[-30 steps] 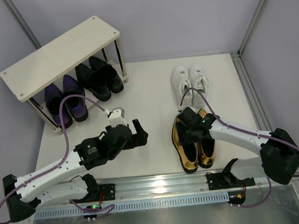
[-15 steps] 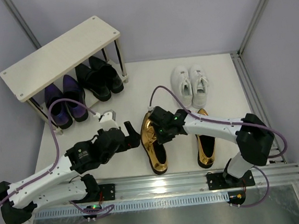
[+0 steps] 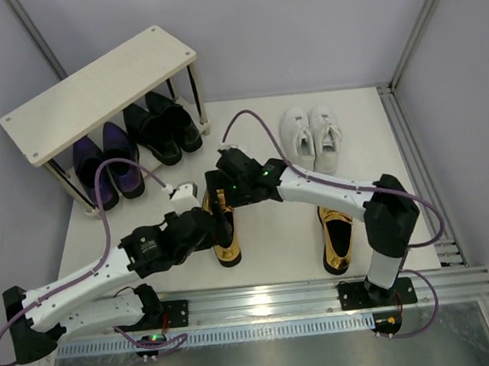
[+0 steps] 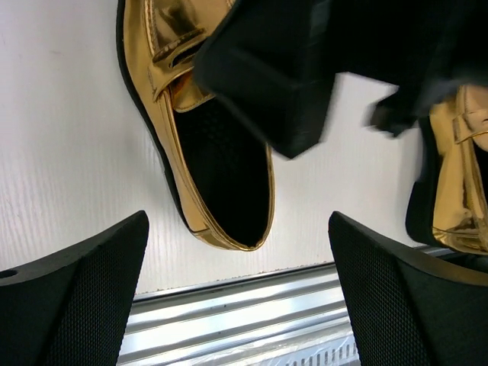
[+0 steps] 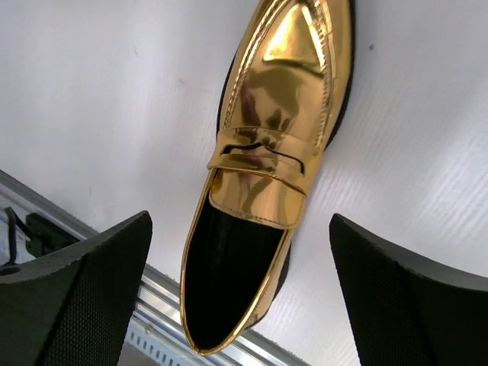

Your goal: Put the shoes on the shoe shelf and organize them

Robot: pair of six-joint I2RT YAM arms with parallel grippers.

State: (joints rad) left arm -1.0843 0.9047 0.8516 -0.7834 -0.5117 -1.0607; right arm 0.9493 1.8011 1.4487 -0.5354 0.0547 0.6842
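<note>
Grippers at one gold loafer (image 5: 274, 137)
Both the left gripper (image 4: 238, 219) and right gripper (image 5: 240, 219) gape over it (nothing grasped); second gold loafer (image 3: 337, 239) lies well apart.

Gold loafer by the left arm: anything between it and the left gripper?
Partly: the right gripper hangs open over the toe half of the gold loafer. Its heel opening lies in view between the open fingers of the left gripper.

Right gripper (image 3: 218, 192) dragged gold loafer (image 5: 274, 152) leftward — jaws now apart.
</note>
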